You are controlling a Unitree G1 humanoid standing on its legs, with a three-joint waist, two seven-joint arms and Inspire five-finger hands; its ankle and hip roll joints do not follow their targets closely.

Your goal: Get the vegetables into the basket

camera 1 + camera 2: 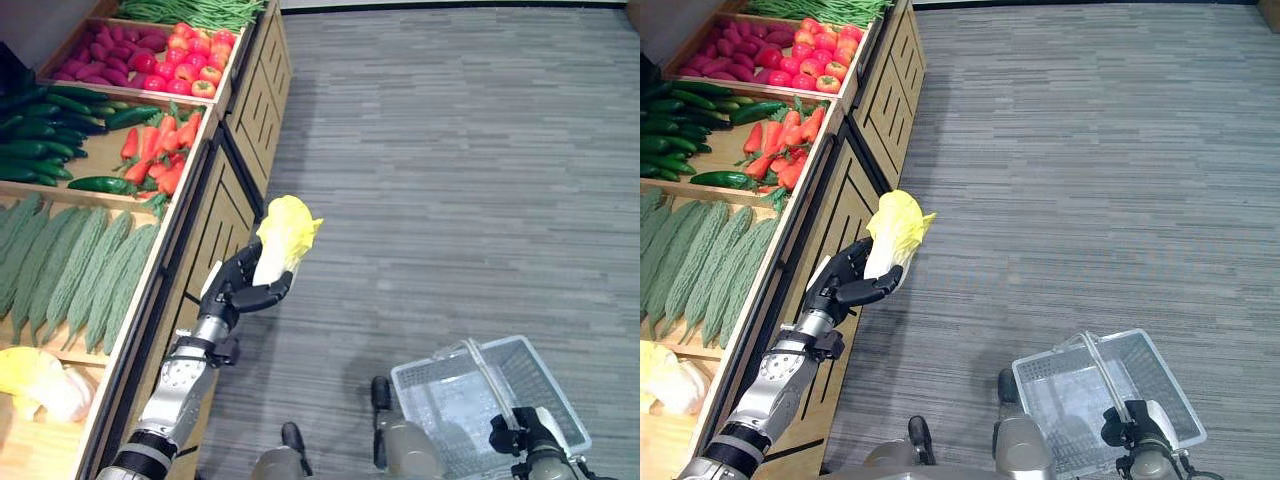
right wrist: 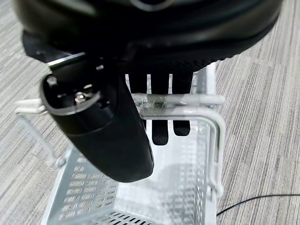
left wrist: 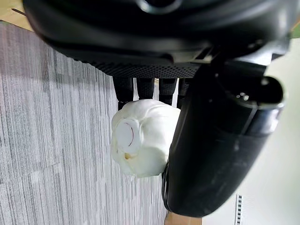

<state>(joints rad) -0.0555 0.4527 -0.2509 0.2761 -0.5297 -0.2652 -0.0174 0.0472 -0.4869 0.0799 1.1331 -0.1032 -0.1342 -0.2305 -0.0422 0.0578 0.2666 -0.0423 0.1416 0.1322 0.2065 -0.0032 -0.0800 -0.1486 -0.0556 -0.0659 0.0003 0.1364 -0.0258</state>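
Left hand [image 1: 240, 285] sits centre-left in the left eye view, fingers and thumb curled round the pale stem end of a cabbage [image 1: 285, 235], yellow leaves pointing up. The cabbage is held in the air over the floor, just off the front edge of the wooden stand [image 1: 215, 215], well apart from the basket [image 1: 455, 400]. In the left wrist view the white cut base of the cabbage shows between fingers and thumb.

Right hand [image 2: 159, 101] grips the basket handle [image 2: 187, 100], fingers hooked over the white bar. The basket is clear perforated plastic, lower right of the frame, with nothing seen inside.

Floor [image 1: 450, 150] is grey striped carpet-like planking, covering the whole right and centre of the frame.

The stand runs along the left edge with slatted light-wood sides and separate bins: green beans [image 1: 195, 10] at top, red tomatoes [image 1: 195, 60] and purple-red roots [image 1: 105, 50] below, then cucumbers [image 1: 45, 135] beside carrots [image 1: 155, 150], then bitter gourds [image 1: 75, 270]. More cabbage [image 1: 35, 380] lies in the lower-left bin.
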